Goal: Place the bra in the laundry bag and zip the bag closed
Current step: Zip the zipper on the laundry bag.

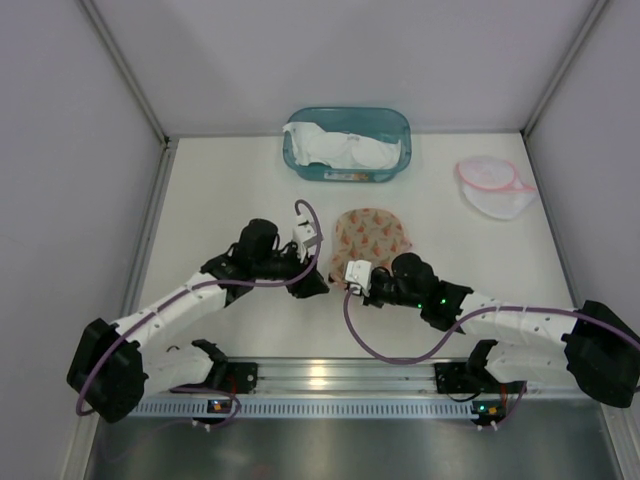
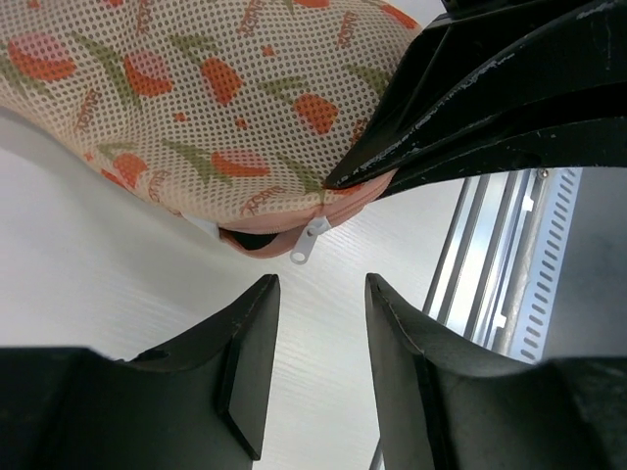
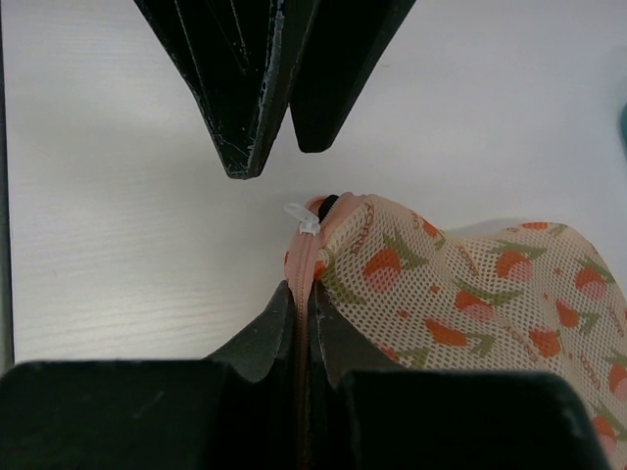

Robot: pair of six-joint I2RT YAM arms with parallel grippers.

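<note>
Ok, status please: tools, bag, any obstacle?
Left tool open, short of zipper pull. Right tool shut on laundry bag edge. No obstacle seen.

The white table (image 1: 220, 200) had a faint wood grain and was walled in by pale panels on the left, right and far sides. A tulip-print mesh laundry bag (image 1: 372, 235) lay on it near the middle, bulging. At the far edge, about centre, stood a teal plastic basin (image 1: 345, 112) with white fabric in it. Well to the right of the basin, near the far right corner, a white mesh bag with a pink rim (image 1: 495, 192) lay flat. A metal rail (image 1: 340, 375) ran along the near edge.
</note>
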